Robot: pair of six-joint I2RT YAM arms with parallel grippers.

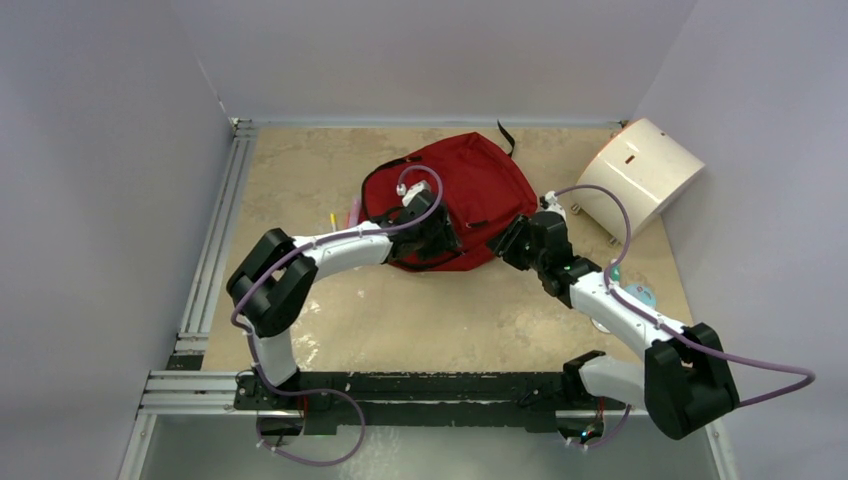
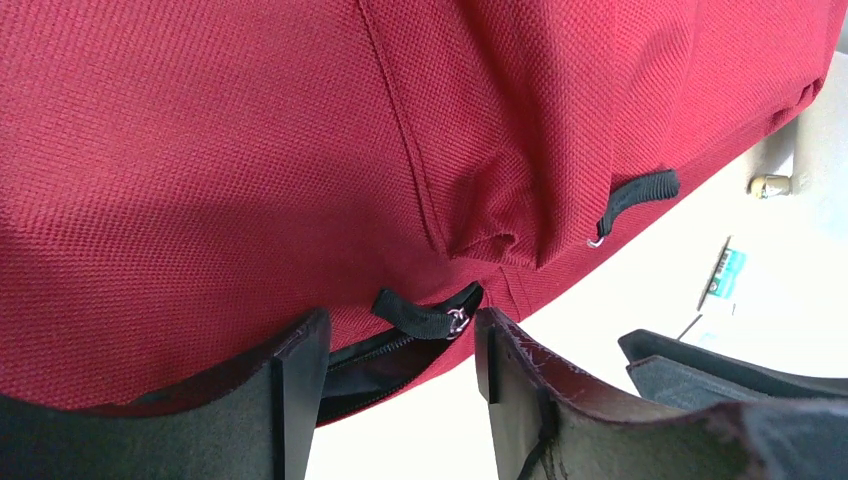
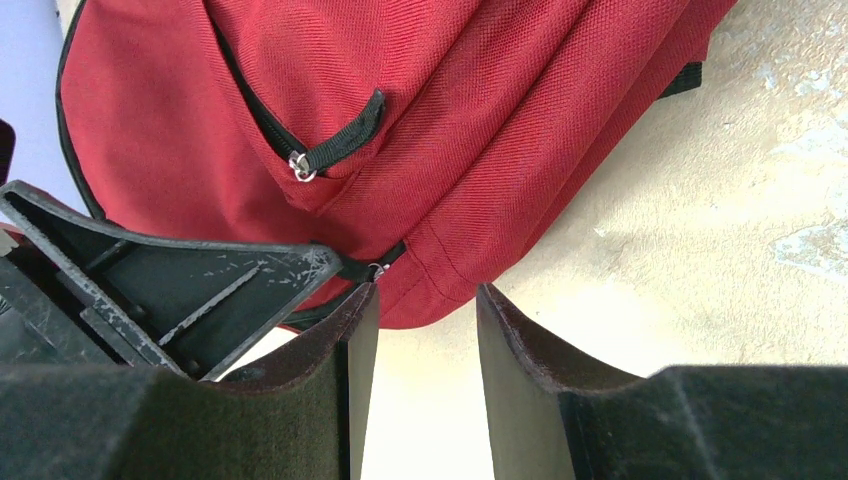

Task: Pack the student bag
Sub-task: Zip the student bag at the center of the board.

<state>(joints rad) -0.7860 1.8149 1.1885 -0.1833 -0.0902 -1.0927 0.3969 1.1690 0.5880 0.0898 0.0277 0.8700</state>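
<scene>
Student bag (image 1: pixel 470 190) lies flat on the table (image 1: pixel 400 320), white box (image 1: pixel 640 170) off its right side. Step in hand, by my read: opening it. Your left gripper (image 2: pixel 400 340) stands spread at the bag's near edge, zipper pull (image 2: pixel 420 315) just ahead of the gap, unpinched. Right gripper (image 3: pixel 425 315) is spread and empty at the bag's right corner. Next: close on the pull and steady the bag.
</scene>
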